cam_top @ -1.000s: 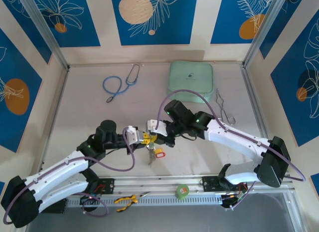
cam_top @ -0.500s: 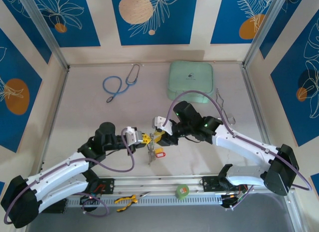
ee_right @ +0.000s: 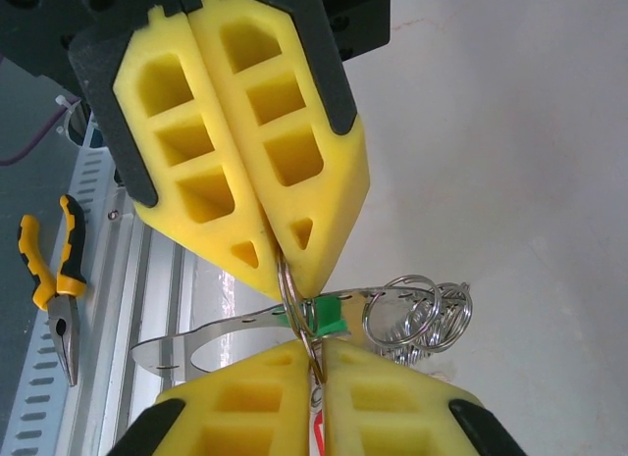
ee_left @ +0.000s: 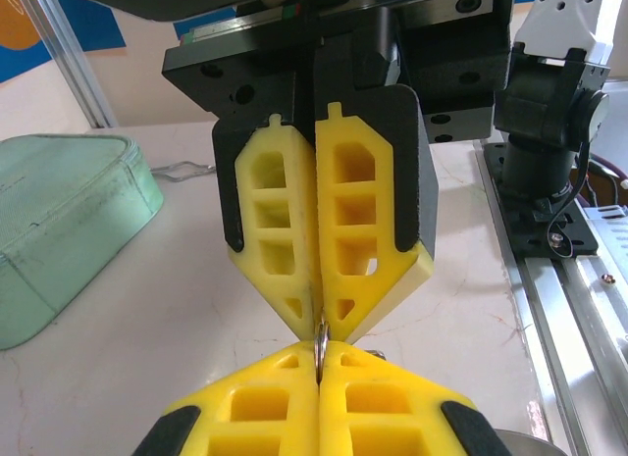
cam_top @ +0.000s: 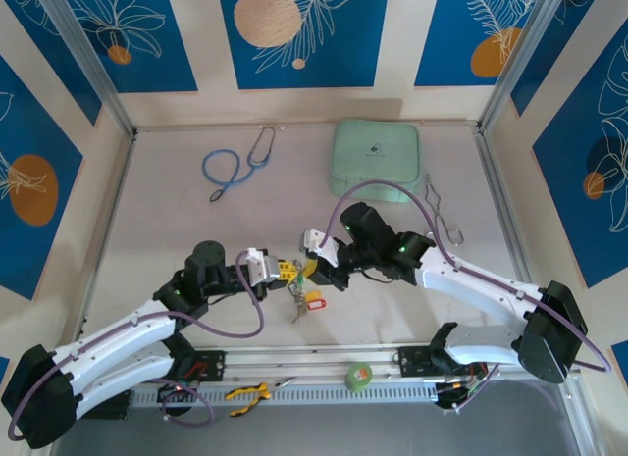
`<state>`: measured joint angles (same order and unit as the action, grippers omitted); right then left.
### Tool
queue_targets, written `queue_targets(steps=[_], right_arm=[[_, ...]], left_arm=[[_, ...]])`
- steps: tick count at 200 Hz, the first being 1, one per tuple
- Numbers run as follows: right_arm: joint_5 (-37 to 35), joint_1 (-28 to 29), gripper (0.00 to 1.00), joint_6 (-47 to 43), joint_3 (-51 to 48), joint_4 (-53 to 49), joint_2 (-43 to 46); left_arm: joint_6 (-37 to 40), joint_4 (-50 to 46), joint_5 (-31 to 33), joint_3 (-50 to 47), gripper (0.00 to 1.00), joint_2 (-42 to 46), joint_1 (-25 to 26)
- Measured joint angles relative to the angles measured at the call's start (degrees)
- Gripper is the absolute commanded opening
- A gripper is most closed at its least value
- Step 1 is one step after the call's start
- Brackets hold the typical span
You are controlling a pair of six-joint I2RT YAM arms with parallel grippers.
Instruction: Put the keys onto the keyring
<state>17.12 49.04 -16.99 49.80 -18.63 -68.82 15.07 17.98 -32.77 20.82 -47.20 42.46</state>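
Two grippers meet head-on from above, left gripper (cam_top: 282,271) facing right gripper (cam_top: 314,267), keys (cam_top: 306,302) dangling below. Left wrist: both clamp narrow on the thin keyring (ee_left: 320,340) edge. Right wrist: same tip-to-tip pinch beside a green key (ee_right: 330,315); a twist or pull apart could slip the keyring and drop the bunch.

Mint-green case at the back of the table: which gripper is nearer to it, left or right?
Right. The right gripper sits just in front of the case's near-left corner. The left gripper is further left, tip to tip with it, both pinching one small metal ring.
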Motion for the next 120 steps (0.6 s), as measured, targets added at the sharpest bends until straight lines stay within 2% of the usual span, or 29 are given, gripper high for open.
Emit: queue_targets(steps=[82, 120], right_arm=[[0.1, -0.2, 0.07, 0.2, -0.1, -0.2, -0.1], [1.4, -0.3, 0.09, 0.7, -0.1, -0.2, -1.6]], left_arm=[[0.4, -0.4, 0.0, 0.0, 0.0, 0.0, 0.0], [0.4, -0.4, -0.5, 0.0, 0.0, -0.3, 0.0]])
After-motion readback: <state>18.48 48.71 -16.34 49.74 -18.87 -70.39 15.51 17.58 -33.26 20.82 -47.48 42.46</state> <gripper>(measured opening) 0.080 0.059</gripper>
